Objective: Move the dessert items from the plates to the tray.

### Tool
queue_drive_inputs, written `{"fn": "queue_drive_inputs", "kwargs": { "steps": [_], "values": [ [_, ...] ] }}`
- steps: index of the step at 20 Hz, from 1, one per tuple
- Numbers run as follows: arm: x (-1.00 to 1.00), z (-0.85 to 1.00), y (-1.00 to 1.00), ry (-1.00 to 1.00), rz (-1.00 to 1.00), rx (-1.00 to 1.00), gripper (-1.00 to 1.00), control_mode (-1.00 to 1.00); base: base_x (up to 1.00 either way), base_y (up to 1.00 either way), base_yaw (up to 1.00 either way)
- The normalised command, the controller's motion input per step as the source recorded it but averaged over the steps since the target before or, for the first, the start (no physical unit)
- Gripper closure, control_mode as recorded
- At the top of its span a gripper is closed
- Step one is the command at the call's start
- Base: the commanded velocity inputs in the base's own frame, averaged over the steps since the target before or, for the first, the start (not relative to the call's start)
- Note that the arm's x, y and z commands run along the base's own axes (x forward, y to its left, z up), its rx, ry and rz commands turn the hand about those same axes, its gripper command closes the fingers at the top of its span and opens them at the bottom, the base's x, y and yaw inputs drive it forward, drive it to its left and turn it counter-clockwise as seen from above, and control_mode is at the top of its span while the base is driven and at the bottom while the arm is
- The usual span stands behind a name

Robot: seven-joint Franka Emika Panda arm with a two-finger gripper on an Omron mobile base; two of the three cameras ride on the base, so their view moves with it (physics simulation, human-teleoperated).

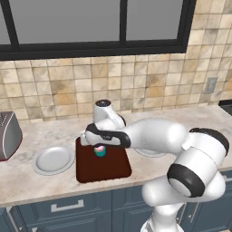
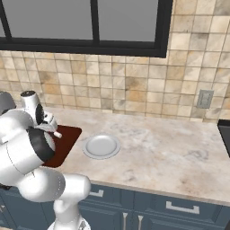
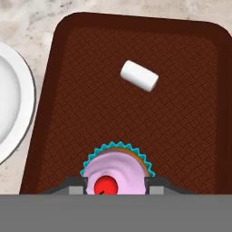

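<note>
The fingers (image 3: pixel 116 185) are clamped on the pink-frosted cupcake (image 3: pixel 117 170), held over the dark brown tray (image 3: pixel 190 136) near the worktop's front edge, ready to be set down beside the white block (image 3: pixel 139 75) already lying there.

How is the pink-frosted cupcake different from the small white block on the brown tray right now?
The pink-frosted cupcake with a red cherry and teal wrapper is round and colourful; the small white rectangular block is plain and oblong. The cupcake is wider than the block. The cupcake sits between the gripper's fingers; the block lies free, askew. Both are over the flat dark brown tray.
</note>
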Motion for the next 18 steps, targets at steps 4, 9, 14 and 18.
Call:
{"fn": "queue_drive_inputs", "kwargs": {
  "steps": [4, 9, 14, 18],
  "values": [
    [0.00, -0.27, 0.00, 0.00, 0.00, 0.00, 1.00, -1.00, 0.00, 0.00, 0.00],
    [0.00, -0.30, 0.00, 0.00, 0.00, 0.00, 1.00, -1.00, 0.00, 0.00, 0.00],
    [0.00, -0.30, -0.02, 0.00, 0.00, 0.00, 1.00, -1.00, 0.00, 0.00, 0.00],
    [0.00, -0.08, -0.03, 0.00, 0.00, 0.00, 1.00, -1.00, 0.00, 0.00, 0.00]
  ]
}}
